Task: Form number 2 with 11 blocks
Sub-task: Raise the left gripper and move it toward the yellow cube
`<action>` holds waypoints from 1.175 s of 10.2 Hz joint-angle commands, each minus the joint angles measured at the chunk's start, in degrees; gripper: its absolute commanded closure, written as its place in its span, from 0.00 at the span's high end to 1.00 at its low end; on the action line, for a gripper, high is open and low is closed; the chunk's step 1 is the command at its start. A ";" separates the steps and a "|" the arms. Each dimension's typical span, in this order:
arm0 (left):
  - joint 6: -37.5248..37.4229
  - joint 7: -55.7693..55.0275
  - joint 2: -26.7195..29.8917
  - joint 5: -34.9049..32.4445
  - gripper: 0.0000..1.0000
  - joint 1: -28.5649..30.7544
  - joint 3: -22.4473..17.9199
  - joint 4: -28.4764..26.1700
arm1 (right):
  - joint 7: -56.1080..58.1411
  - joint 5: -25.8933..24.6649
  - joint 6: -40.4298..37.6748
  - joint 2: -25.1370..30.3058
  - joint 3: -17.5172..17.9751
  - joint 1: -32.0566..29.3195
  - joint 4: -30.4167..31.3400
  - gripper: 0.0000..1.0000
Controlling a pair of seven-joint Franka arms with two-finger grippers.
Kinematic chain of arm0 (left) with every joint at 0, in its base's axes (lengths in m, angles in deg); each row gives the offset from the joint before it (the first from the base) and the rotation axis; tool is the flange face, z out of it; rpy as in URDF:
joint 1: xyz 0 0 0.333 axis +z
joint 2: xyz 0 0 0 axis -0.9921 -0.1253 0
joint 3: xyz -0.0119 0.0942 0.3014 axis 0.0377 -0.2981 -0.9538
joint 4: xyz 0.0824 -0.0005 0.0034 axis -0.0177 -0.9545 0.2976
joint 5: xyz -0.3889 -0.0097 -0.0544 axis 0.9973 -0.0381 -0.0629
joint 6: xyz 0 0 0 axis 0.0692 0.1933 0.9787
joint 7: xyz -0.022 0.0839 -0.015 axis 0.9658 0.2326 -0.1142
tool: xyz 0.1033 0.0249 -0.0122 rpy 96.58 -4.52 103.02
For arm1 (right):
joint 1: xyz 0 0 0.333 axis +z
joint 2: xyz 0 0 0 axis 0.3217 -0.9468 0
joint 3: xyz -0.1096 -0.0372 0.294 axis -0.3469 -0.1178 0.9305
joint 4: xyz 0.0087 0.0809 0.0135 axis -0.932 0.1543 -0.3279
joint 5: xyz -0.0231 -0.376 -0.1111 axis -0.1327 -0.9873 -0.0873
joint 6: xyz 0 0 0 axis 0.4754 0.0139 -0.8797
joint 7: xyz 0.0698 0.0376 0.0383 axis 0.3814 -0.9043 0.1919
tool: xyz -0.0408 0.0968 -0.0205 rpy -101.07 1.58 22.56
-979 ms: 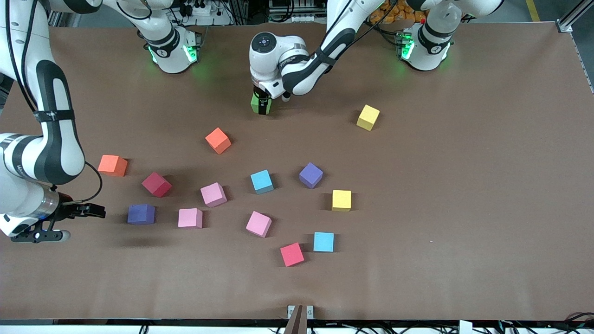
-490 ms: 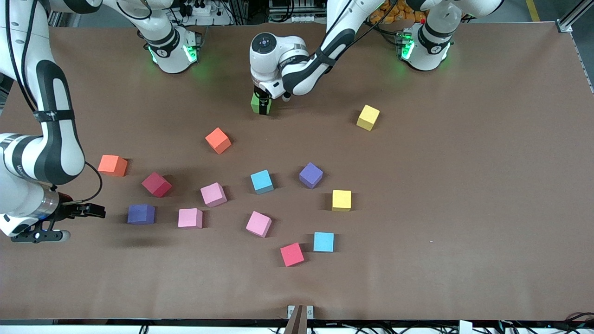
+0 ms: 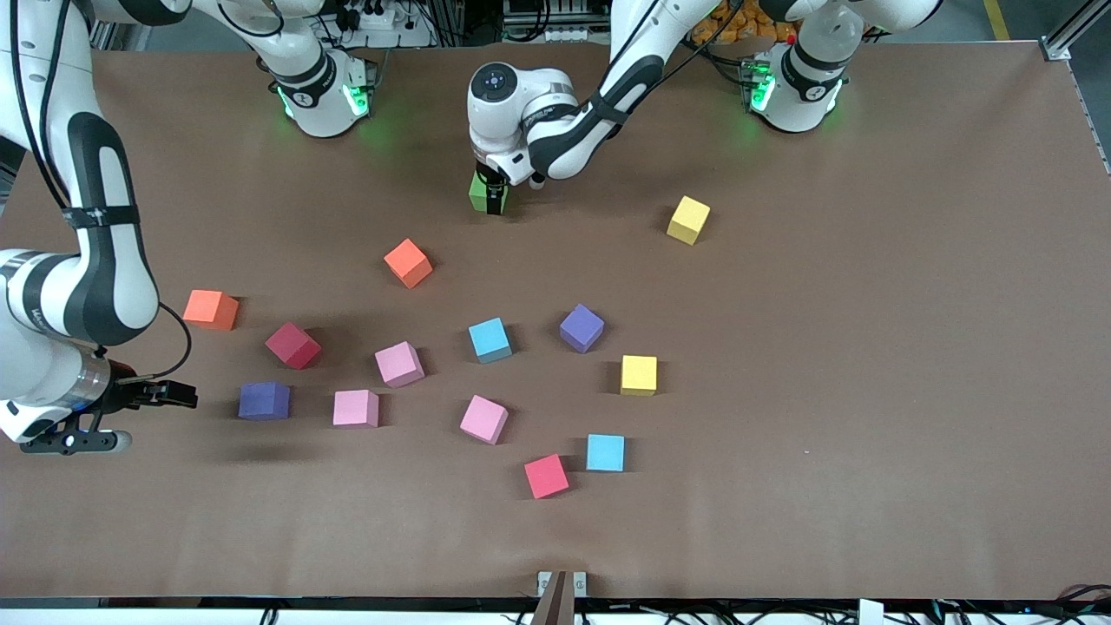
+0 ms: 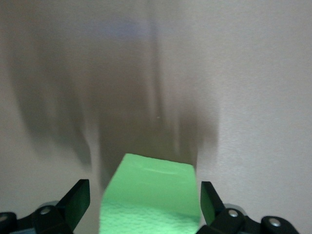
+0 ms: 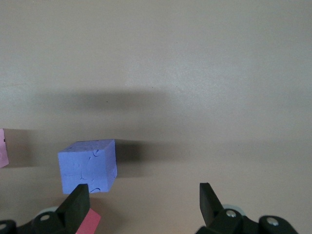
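Brown table [image 3: 868,347], scattered blocks [image 3: 490,339]

This is a robotics lab. Two white jointed robot arms [image 3: 555,130] with green-lit bases stand bolted along the far edge of a wide brown matte table [image 3: 868,391]. Cables, power strips and aluminium framing [image 3: 1072,30] crowd the far edge.

One block [image 3: 480,193] between the left gripper's [image 3: 491,196] spread fingers near the bases, remaining blocks [image 3: 490,339] scattered nearer the camera (none touching), right gripper [image 3: 147,415] waiting at its table end
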 commanded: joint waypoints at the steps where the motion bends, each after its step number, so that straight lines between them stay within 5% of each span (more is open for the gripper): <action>1: -3.08 -23.15 2.39 -4.49 1.00 -0.44 1.05 -1.55 | 0.26 0.11 0.16 -0.40 0.49 -0.63 -0.66 1.00; 8: -10.11 -17.80 8.71 -1.96 1.00 3.77 4.39 -1.03 | 0.44 0.11 0.16 -0.40 0.49 -0.63 -0.66 1.00; 12: -13.90 -2.17 13.03 4.65 1.00 7.37 3.87 0.37 | 0.26 0.03 0.51 -0.49 0.49 -0.63 -0.66 1.00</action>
